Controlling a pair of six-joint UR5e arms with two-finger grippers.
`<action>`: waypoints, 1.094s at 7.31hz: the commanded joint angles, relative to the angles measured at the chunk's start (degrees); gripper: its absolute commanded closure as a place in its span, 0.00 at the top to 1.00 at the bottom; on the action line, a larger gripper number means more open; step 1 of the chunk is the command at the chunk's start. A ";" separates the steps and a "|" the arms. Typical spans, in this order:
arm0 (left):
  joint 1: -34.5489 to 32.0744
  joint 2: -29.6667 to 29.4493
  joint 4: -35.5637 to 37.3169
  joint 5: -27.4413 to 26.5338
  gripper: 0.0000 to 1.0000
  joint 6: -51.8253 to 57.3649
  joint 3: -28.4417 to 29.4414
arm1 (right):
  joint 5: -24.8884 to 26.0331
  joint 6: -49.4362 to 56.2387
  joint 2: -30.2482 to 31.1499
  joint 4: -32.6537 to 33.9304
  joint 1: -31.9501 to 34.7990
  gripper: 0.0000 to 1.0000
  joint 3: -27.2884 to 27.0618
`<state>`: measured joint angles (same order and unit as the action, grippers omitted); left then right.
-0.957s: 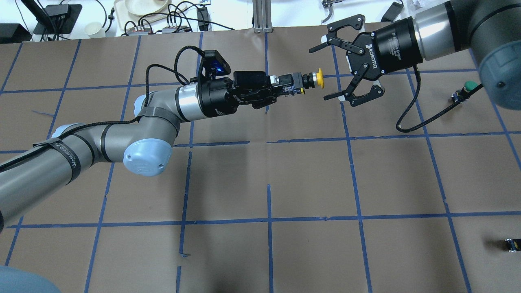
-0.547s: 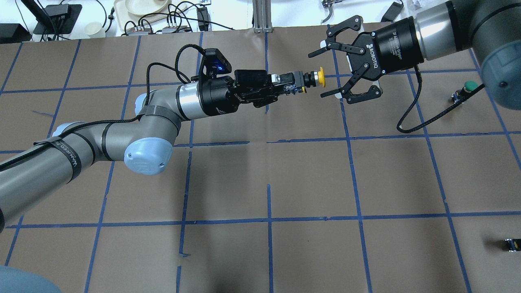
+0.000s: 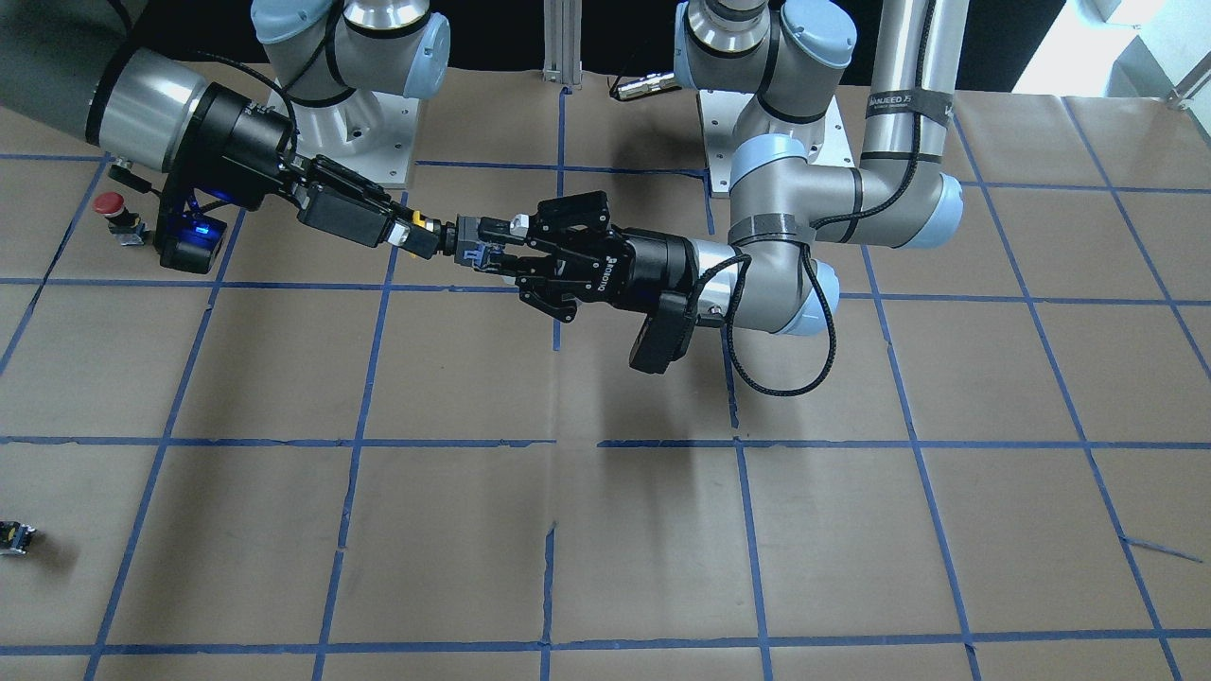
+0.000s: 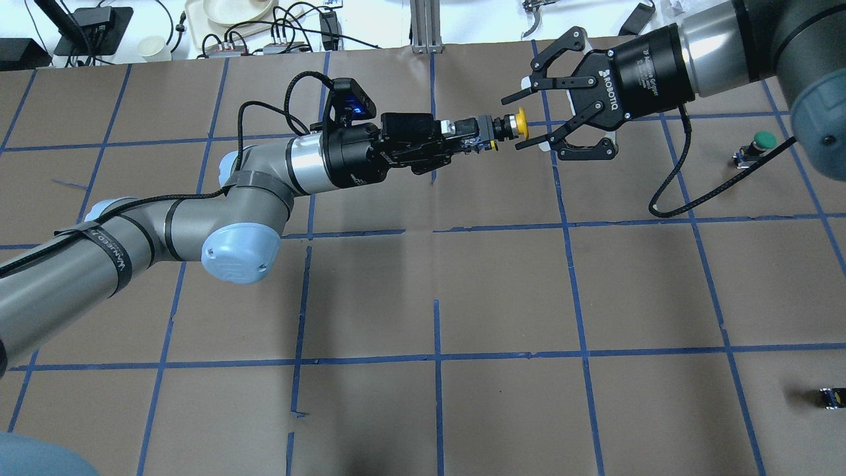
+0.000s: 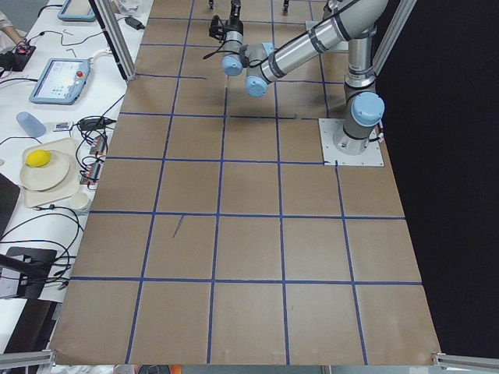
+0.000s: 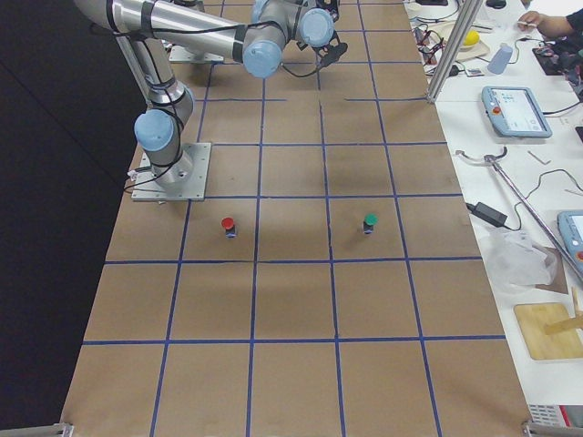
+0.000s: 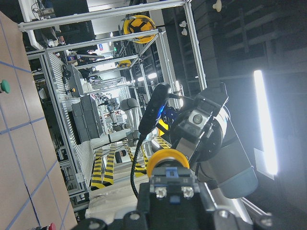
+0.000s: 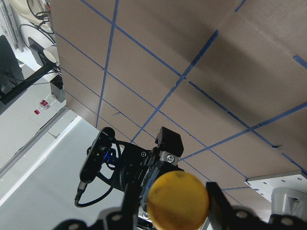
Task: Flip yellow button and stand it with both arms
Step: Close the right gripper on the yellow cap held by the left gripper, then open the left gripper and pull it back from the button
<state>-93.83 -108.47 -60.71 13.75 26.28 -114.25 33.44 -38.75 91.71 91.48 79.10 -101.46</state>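
My left gripper (image 4: 474, 135) is shut on the base of the yellow button (image 4: 515, 125) and holds it level in the air, with the cap pointing at my right gripper (image 4: 514, 123). The right gripper is open, with its fingertips (image 4: 507, 100) on either side of the yellow cap. In the right wrist view the cap (image 8: 178, 200) sits between the two fingers. In the left wrist view the cap (image 7: 168, 158) shows beyond the blue base. In the front view the button (image 3: 430, 241) bridges the right gripper (image 3: 409, 236) and the left gripper (image 3: 492, 248).
A green-capped button (image 4: 763, 140) stands at the right. A red-capped button (image 3: 111, 203) stands near the right arm's base. The brown table (image 4: 436, 297) carries a blue tape grid.
My right gripper has barely moved and its fingers have narrowed around the yellow cap. The left gripper has held the button still.
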 commanded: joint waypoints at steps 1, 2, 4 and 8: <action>0.05 0.01 -0.02 -0.04 0.21 0.00 -0.01 | 0.05 -0.01 0.04 0.01 0.00 0.04 0.04; -0.04 0.01 0.07 -0.12 0.62 0.09 -0.01 | 0.05 0.08 0.04 0.01 0.00 0.04 0.04; -0.04 -0.08 -0.02 -0.56 1.00 0.00 -0.10 | 0.14 -0.01 -0.04 0.01 -0.43 0.04 0.13; 0.58 0.62 0.15 -11.30 1.00 -4.38 2.52 | 11.63 4.70 -0.13 0.19 -4.02 0.05 4.07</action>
<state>-93.43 -108.01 -60.65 8.95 24.11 -113.45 41.26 -36.95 91.56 91.89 77.03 -98.74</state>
